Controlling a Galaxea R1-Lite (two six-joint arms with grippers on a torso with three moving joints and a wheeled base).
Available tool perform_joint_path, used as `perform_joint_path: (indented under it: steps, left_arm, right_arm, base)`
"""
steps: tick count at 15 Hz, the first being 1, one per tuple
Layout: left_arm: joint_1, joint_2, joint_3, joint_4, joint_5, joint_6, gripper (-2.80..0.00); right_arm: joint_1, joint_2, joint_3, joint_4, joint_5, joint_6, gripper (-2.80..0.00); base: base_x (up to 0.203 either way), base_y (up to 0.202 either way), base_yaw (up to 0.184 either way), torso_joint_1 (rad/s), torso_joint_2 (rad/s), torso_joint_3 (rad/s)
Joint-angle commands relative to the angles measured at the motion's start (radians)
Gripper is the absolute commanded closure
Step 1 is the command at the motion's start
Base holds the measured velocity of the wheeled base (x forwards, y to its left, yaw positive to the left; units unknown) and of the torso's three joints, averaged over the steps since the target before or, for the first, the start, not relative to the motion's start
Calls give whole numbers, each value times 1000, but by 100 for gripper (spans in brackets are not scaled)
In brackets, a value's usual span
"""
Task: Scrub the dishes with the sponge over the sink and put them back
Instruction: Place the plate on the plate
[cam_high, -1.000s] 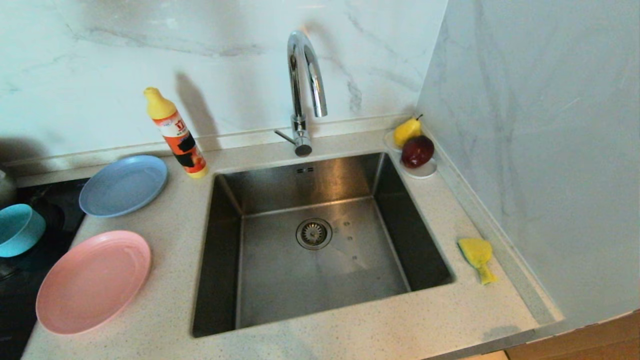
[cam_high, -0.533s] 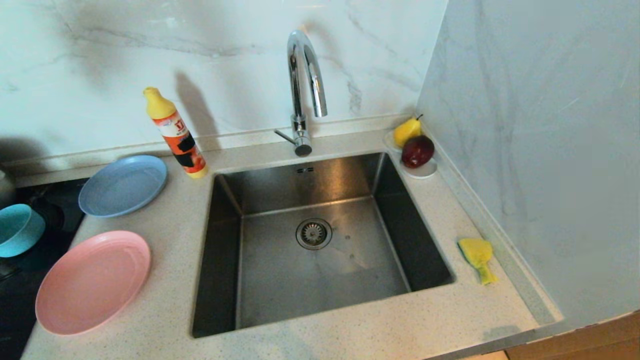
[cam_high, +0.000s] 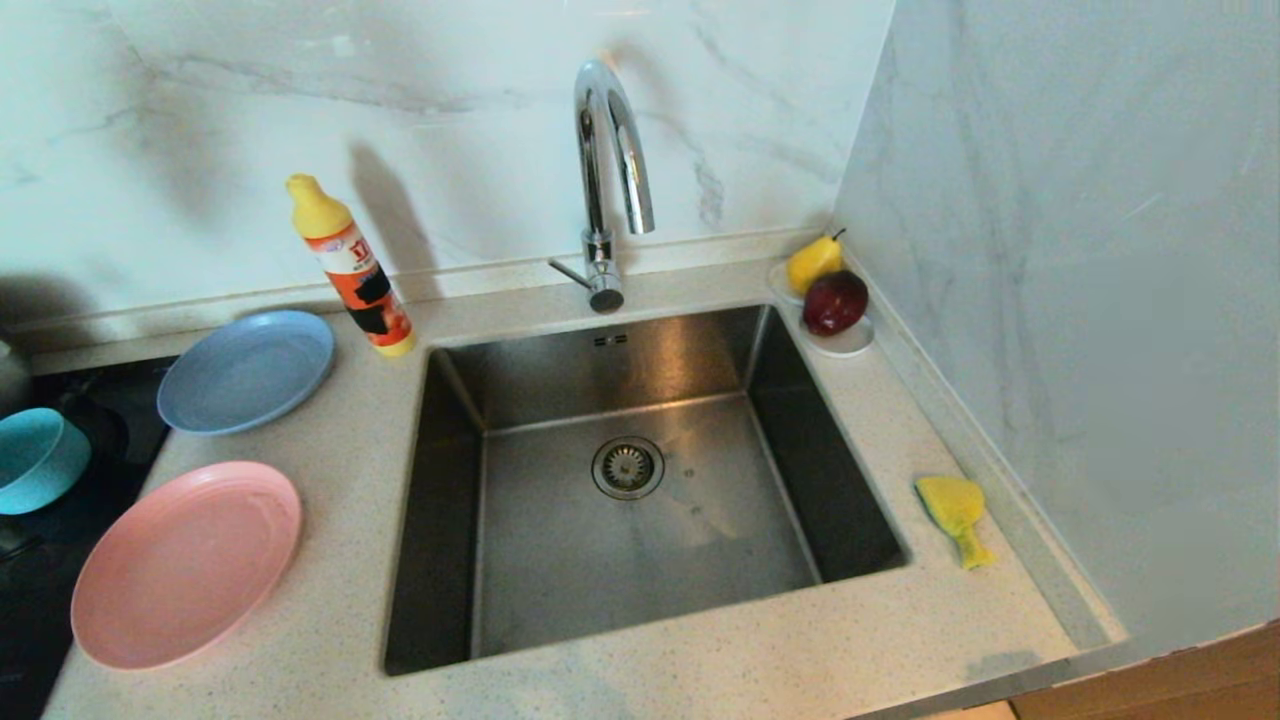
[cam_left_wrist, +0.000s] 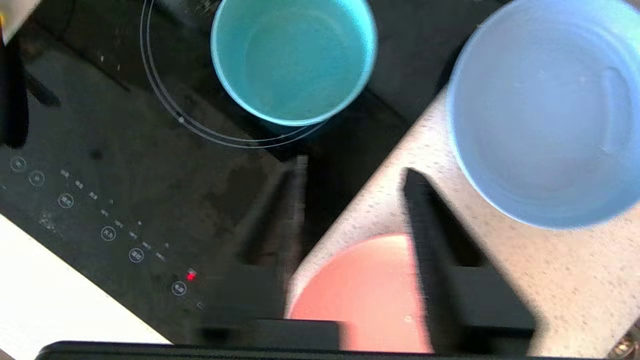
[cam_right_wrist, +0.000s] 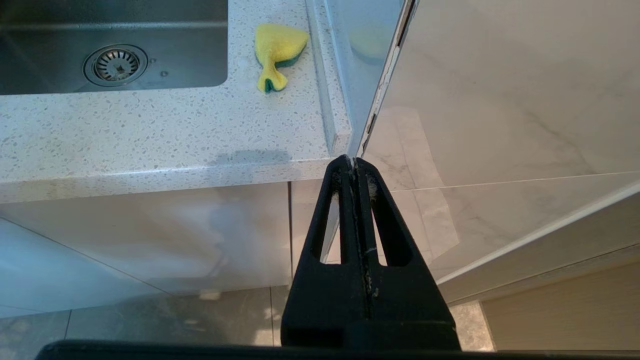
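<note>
Nothing on the counter has shifted since the earlier frame. My left gripper (cam_left_wrist: 350, 200) hangs spread and empty over the pink plate (cam_high: 185, 562) at lower left. The sponge (cam_high: 955, 515) lies at right, narrow tail pointing toward the lower edge. My right gripper (cam_right_wrist: 355, 167) is clenched, empty.

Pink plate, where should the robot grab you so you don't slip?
Probably by the raised rim. The pink plate lies flat on the counter, so only its edge offers a lip to pinch. The open left pincer hangs well above its rim; coming down over the edge there, one finger inside, one outside, looks best.
</note>
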Motion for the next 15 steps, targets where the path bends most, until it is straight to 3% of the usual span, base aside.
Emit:
perform_joint_path:
  steps: [1, 11, 15]
  left_arm:
    - [28, 30, 6, 0, -9, -1, -280]
    - [133, 141, 19, -1, -66, -19, -280]
    - [129, 84, 36, -4, -199, -5, -280]
  right_arm:
    - [0, 1, 0, 0, 0, 0, 0]
    - [0, 1, 0, 0, 0, 0, 0]
    - [0, 1, 0, 0, 0, 0, 0]
  base:
    - [0, 0, 0, 0, 0, 0]
    - [0, 0, 0, 0, 0, 0]
    - [0, 0, 0, 0, 0, 0]
